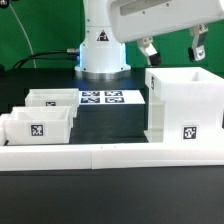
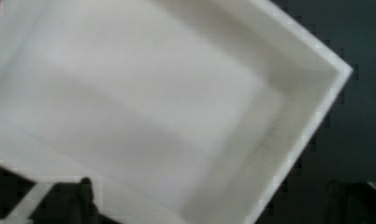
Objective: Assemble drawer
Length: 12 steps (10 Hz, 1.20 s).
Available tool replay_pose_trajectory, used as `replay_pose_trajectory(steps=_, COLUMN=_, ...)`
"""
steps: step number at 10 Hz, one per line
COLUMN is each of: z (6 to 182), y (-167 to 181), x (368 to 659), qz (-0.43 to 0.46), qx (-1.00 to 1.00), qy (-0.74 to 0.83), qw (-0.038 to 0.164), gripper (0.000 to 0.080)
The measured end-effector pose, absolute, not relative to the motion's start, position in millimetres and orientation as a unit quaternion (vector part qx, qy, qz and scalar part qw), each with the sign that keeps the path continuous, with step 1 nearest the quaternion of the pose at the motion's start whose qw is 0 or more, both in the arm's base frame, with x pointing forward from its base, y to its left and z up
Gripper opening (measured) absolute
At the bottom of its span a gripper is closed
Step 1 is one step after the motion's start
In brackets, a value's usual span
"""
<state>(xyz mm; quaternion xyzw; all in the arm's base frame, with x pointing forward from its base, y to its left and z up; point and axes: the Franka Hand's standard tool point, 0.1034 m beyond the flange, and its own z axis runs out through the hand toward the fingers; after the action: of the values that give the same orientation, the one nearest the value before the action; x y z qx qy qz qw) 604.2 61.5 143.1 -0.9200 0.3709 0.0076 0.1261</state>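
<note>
You're looking at a black table [image 1: 20, 80] with a green backdrop [image 1: 40, 25] behind it and a white rail [image 1: 110, 155] along the front edge. The drawer cabinet box [image 1: 185, 110] stands on the exterior view's right with its open side up. Two drawer trays [image 1: 52, 100] [image 1: 38, 128] sit on the left, and the marker board [image 1: 100, 98] lies between them and the box. The gripper [image 1: 172, 48] hangs above the box, fingers spread wide and holding nothing. In the wrist view the box interior [image 2: 149, 100] fills the frame, blurred.
</note>
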Motion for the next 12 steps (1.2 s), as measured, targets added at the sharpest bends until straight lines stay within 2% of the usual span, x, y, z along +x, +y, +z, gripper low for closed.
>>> replay_pose_trajectory(steps=2, z=148.8, y=42, x=602, qz=-0.011, qx=-0.959, qy=0.263, qw=0.107, gripper=0.0649)
replay_pose_trajectory(steps=4, z=141.9, y=13, x=597, qz=-0.026, qx=-0.971, qy=0.204, qw=0.123, gripper=0.0649)
replay_pose_trajectory(steps=5, z=142.1, y=12, x=597, qz=-0.028, qx=-0.976, qy=0.182, qw=0.115, gripper=0.0649)
replay_pose_trajectory(steps=7, z=141.3, y=12, x=597, qz=-0.036, qx=-0.987, qy=0.105, qw=0.112, gripper=0.0649)
replay_pose_trajectory(steps=8, z=139.6, y=7, x=595, qz=-0.039, qx=-0.992, qy=0.067, qw=0.104, gripper=0.0649)
replay_pose_trajectory(steps=9, z=134.1, y=-8, x=590, qz=-0.043, qx=-0.996, qy=0.025, qw=0.080, gripper=0.0649)
replay_pose_trajectory(steps=11, z=125.9, y=-34, x=583, qz=-0.060, qx=-0.996, qy=0.031, qw=0.050, gripper=0.0649)
replay_pose_trajectory(steps=12, z=119.6, y=-42, x=577, qz=-0.070, qx=-0.996, qy=0.046, qw=0.042, gripper=0.0649)
